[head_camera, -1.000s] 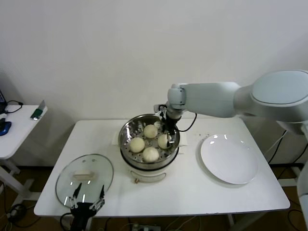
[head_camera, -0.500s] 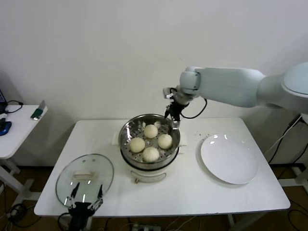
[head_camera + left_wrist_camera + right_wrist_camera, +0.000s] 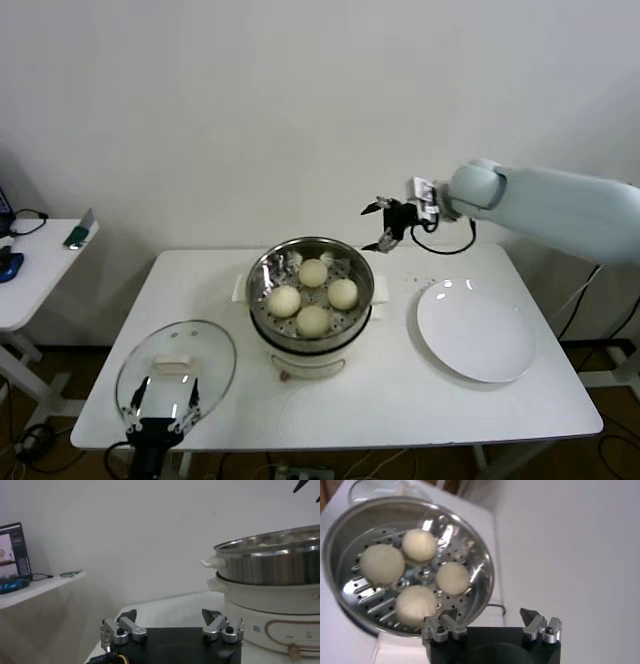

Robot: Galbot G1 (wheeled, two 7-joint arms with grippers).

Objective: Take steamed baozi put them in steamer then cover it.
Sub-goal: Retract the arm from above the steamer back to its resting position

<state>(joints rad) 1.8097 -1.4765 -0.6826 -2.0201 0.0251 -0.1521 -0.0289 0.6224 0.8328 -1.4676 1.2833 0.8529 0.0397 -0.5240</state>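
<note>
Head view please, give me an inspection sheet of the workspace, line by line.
Surface: white table.
Job's things: four baozi in the steamer; cover flat on the table, off the steamer.
Clutter: empty white plate.
Grippers: right gripper open, raised beside the steamer; left gripper open, low at the table's front edge by the cover.
Cables: black cable at the right wrist.
Surroundings: side table, plain wall.

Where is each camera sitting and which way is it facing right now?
Head view: high, looking down at the white table; both arms show, right gripper open.
Left wrist view: low at the table edge, facing the round shiny steel steamer side-on; left gripper open.
Right wrist view: above, looking down on four cream-white round baozi.
All three share the steamer.
</note>
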